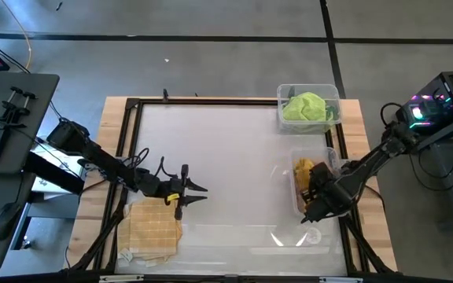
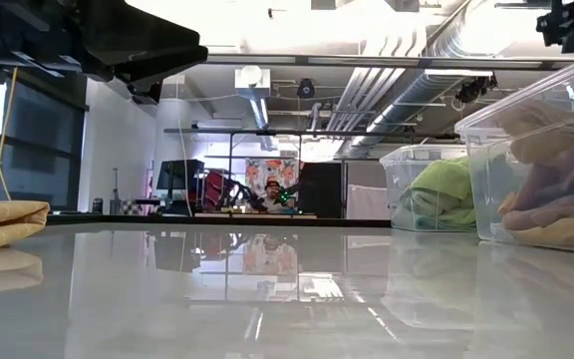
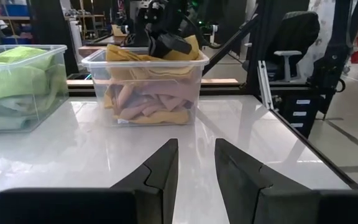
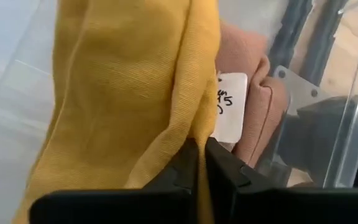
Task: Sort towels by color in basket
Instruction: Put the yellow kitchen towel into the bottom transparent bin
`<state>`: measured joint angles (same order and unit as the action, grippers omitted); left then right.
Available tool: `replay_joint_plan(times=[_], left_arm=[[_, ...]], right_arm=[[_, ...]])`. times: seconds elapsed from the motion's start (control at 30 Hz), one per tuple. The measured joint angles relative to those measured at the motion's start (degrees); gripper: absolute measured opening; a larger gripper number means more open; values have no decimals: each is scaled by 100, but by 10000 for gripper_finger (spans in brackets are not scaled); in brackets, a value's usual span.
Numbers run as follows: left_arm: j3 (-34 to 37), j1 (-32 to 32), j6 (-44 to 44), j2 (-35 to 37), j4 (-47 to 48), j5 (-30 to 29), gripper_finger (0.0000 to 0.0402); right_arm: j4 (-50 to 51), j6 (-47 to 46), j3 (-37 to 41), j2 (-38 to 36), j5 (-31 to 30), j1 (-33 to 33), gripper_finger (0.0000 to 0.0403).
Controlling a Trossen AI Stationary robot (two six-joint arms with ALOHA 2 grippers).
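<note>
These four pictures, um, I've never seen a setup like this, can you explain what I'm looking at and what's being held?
Two robot arms work at a table. One camera looks down from above, one sits at table height, and one rides on each wrist. The right gripper is over the nearer clear bin, shut on a mustard yellow towel; a salmon pink towel lies beside it. The far bin holds green towels. The left gripper hovers part open and empty, beside the tan check towels.
</note>
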<state>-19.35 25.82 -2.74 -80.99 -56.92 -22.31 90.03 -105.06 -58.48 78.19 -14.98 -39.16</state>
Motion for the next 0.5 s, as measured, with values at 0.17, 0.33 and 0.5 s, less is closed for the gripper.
replay_joint_plan(times=[0.17,0.33,0.5], left_arm=[[2,2,28,0,1,0,94],[-1,7,-17,0,4,2,94],[-1,7,-20,0,3,2,94]], right_arm=[[-2,227,-63,-20,-378,3,65],[-2,705,-557,-297,-424,-12,127],[-5,798,-1223,-592,-414,-128,146]])
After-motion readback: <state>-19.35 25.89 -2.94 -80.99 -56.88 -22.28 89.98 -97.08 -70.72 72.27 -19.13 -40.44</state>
